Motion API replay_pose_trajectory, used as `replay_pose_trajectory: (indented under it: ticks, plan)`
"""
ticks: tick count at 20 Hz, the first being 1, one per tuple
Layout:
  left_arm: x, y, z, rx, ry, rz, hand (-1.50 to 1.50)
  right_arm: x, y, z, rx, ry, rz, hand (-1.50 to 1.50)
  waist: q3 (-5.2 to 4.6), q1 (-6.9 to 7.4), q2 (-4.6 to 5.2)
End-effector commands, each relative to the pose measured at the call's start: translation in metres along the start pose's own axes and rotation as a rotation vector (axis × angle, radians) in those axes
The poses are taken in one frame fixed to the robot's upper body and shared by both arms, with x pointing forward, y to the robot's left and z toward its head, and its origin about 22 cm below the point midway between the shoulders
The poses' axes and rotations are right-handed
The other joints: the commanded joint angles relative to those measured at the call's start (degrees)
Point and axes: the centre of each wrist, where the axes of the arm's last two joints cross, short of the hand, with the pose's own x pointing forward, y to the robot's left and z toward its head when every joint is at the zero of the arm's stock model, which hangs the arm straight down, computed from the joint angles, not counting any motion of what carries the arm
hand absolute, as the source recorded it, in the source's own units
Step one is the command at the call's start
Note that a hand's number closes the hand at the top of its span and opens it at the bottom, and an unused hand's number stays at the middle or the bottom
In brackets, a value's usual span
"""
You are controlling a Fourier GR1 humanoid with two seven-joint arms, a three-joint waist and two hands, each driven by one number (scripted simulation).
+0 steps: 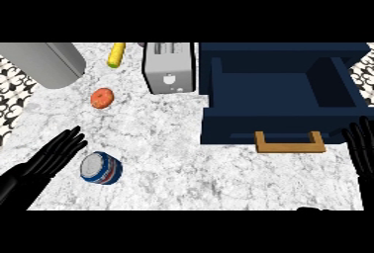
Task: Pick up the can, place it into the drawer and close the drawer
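The can (101, 168), blue with red and white bands and a silver lid, stands upright on the marble counter at the lower left. My left hand (45, 160) is open just to its left, fingers straight and pointing up and right, a small gap from the can. The dark blue drawer (277, 96) stands pulled open at the right, with a wooden handle (289, 143) on its front and nothing showing inside. At the right edge my right hand (361, 146) rests open with its fingers up, beside the drawer's front corner.
A silver toaster (169, 68) stands left of the drawer. An orange fruit (102, 98) and a yellow corn cob (116, 55) lie further back on the counter. A grey rounded appliance (44, 62) fills the back left corner.
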Motion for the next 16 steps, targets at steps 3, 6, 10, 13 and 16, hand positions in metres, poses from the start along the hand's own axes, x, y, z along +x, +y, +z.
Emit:
replay_pose_trajectory:
  ticks: [3, 6, 10, 13, 16]
  plan:
    - [-0.031, 0.0, 0.003, 0.006, 0.013, -0.001, -1.5, -0.001, 0.002, -0.003, 0.014, 0.019, 0.012, -1.5, -0.01, 0.07, 0.0]
    - [-0.034, 0.005, -0.012, 0.031, 0.024, 0.02, -1.5, -0.013, -0.01, 0.009, 0.024, 0.017, 0.024, -1.5, 0.0, -0.08, -0.01]
    - [-0.034, 0.019, -0.011, 0.042, 0.036, -0.021, -1.5, -0.032, -0.006, -0.002, -0.003, 0.006, 0.004, -1.5, 0.01, 0.06, 0.01]
    - [-0.076, 0.021, -0.008, 0.056, 0.039, -0.005, -1.5, -0.02, -0.033, -0.005, -0.01, -0.004, 0.007, -1.5, 0.0, -0.05, 0.03]
    - [-0.086, 0.028, 0.0, 0.071, 0.037, -0.032, -1.5, -0.011, -0.008, 0.006, 0.013, 0.002, 0.012, -1.5, -0.02, -0.06, 0.01]
